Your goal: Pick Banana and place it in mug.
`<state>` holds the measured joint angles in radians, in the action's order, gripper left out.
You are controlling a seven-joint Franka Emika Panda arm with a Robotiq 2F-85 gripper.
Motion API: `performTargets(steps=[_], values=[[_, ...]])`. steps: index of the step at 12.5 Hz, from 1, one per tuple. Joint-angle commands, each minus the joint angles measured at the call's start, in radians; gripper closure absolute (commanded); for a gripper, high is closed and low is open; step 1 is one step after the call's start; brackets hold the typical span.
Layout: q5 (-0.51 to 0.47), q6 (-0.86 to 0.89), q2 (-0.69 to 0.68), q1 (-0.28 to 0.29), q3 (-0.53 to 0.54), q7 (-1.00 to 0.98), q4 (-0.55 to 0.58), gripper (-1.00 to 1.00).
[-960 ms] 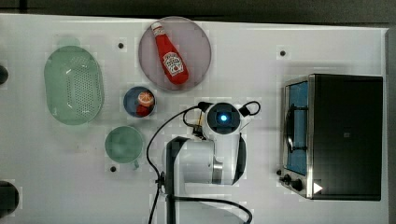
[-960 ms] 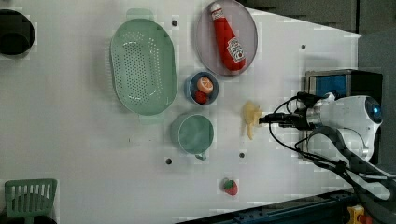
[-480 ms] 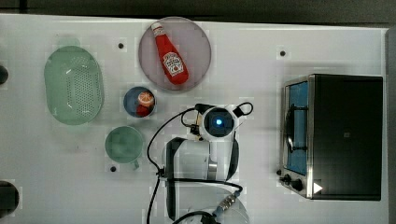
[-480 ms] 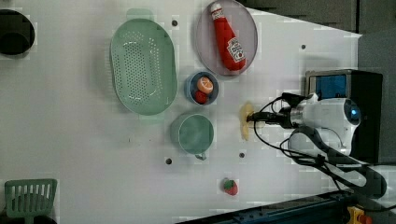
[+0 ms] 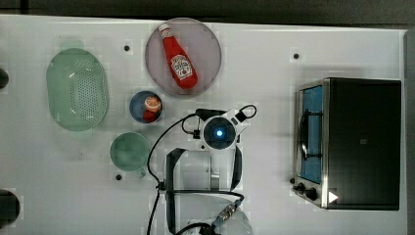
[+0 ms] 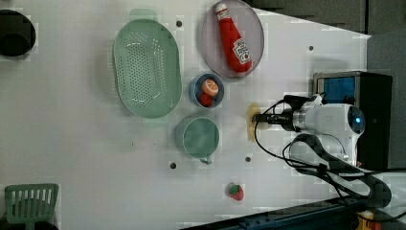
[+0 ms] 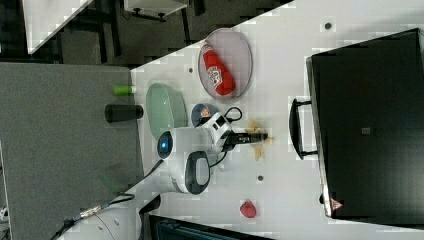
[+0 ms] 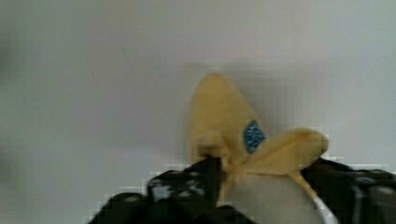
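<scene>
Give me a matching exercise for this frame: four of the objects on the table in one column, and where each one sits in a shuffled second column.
Things:
1. red ketchup bottle
2. orange slice
3. pale yellow banana
4. small red strawberry

Places:
A. in the small dark-blue round cup
B. alone on the white table, near the left view's bottom edge
C. lying on the round grey plate
D. at the black gripper, beside the teal-green mug

Pairs: 1-C, 2-A, 3-D, 4-B

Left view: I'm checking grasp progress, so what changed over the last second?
The hand travelled toward the left view's left until it reached the small pale yellow banana and now straddles it. The round teal-green mug and the banana stayed put.
</scene>
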<state>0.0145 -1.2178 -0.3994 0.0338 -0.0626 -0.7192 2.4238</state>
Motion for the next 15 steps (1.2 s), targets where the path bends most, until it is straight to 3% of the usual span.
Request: performTargets(steps=[1,6,11,15], values=[[0.011,0.007,0.028,-0.033,0.002,-0.028,0.012,0.38],[0.010,0.116,0.203,-0.042,-0.008,-0.027,0.018,0.38],[0.009,0.559,0.491,-0.048,-0.026,-0.026,-0.079,0.38],[0.009,0.815,0.657,-0.046,-0.024,-0.022,-0.208,0.38]])
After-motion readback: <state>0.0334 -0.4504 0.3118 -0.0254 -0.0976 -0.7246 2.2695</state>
